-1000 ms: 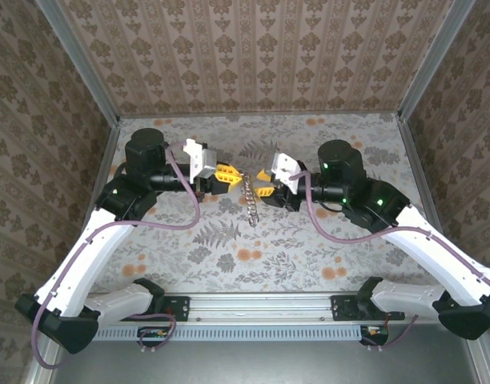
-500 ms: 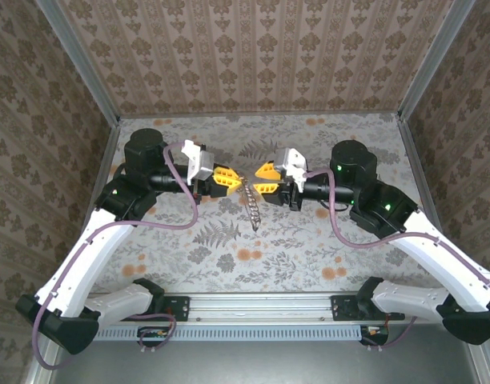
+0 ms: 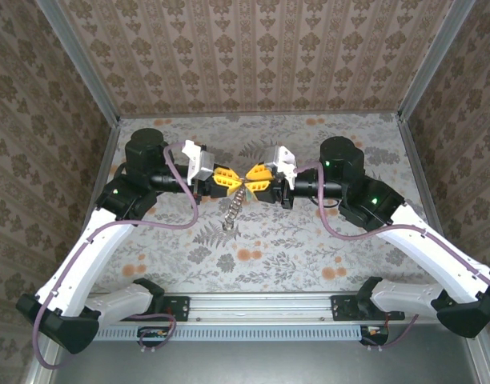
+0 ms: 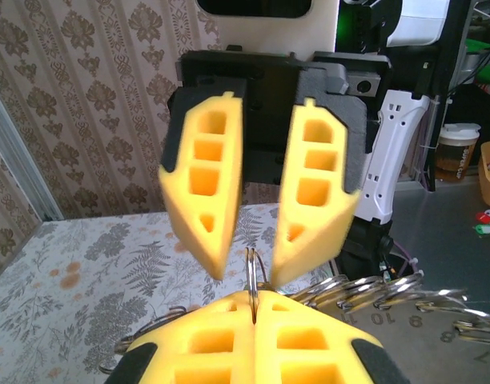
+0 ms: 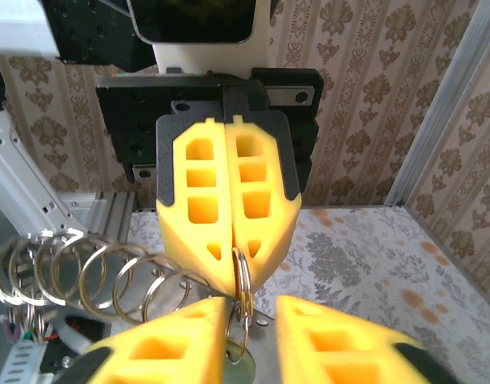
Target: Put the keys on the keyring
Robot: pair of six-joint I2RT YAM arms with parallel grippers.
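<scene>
The keyring is a chain of linked grey metal rings (image 3: 231,212). It hangs over the table from my left gripper (image 3: 238,180), which is shut on its top ring (image 4: 251,276). My right gripper (image 3: 247,177) faces it tip to tip and stands open, its fingers (image 5: 173,340) on either side of that ring (image 5: 241,276) without touching it. Below the ring a smaller ring carries a dull round metal piece (image 5: 247,370). The other rings (image 5: 93,268) trail off to the side. The yellow-orange key is hidden.
A floral cloth (image 3: 309,232) covers the table, with patterned walls close on three sides. Both arms reach inward from the near rail (image 3: 261,308) and meet above the table's middle. Purple cables (image 3: 193,212) loop off each forearm.
My right gripper has moved left and now meets the left gripper's tip, with its fingers around the held ring. The hanging chain has swung to the left. The left gripper has stayed put.
</scene>
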